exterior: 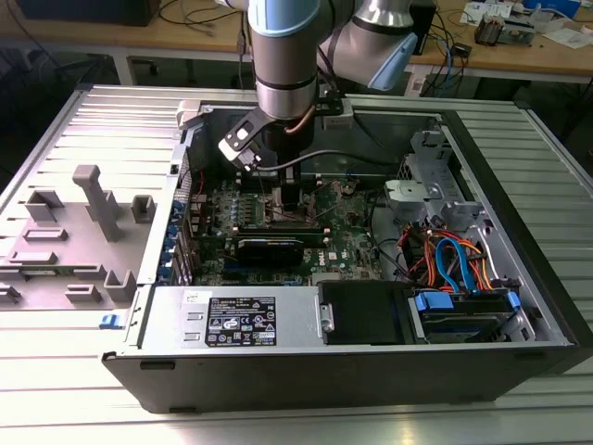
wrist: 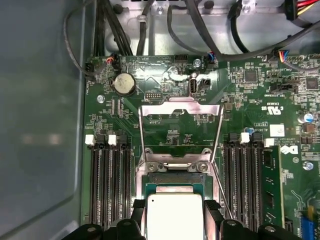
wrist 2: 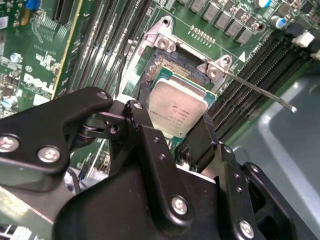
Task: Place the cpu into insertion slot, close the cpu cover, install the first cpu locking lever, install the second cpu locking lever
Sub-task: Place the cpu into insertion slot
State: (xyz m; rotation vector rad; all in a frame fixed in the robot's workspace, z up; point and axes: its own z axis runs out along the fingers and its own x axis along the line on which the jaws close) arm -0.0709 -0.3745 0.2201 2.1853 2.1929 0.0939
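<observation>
My gripper is shut on the cpu, a flat square chip with a silvery top, its black fingers pressing two opposite edges. The cpu hangs low over the insertion slot, whose dark pin field shows beyond the chip; I cannot tell whether the two touch. The cpu cover, a thin metal frame with a large window, stands swung open past the slot. A thin locking lever sticks out free beside the slot. In the exterior view the gripper reaches down into the open computer case.
Long black memory slots flank the socket on both sides of the green motherboard. A power supply and a drive cage with blue and orange cables fill the case's front. A grey fixture stands at the exterior view's left.
</observation>
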